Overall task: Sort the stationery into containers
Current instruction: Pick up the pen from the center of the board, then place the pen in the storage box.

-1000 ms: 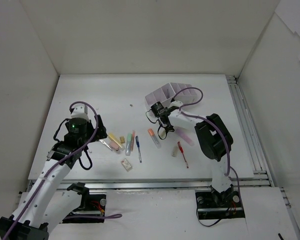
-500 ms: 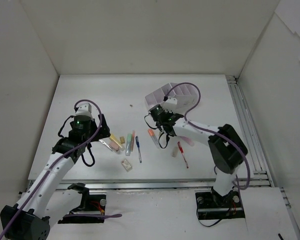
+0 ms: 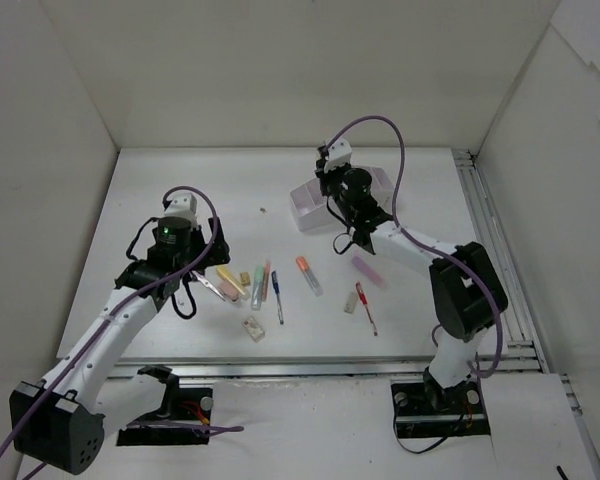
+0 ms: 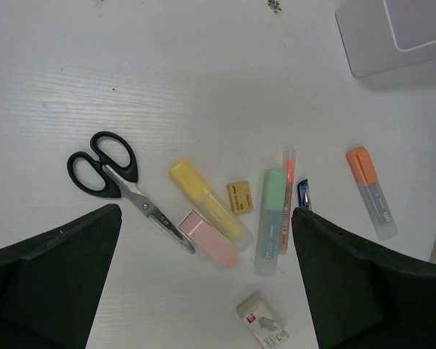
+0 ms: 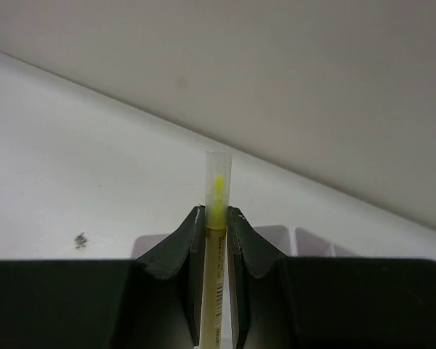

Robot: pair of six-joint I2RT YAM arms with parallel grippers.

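The right tool (image 5: 216,218) is closed on a yellow pen (image 5: 216,190), held upright; a second ago it was low among the pens on the table (image 3: 180,190), and now it is raised above the organizer (image 3: 306,208) at the far side. One item is thus judged ready to be dropped in. The left tool (image 4: 206,214), spread wide and empty, has been brought over the scissors (image 4: 105,169). The pen's lower end is hidden in the grip, and the compartment below cannot be told
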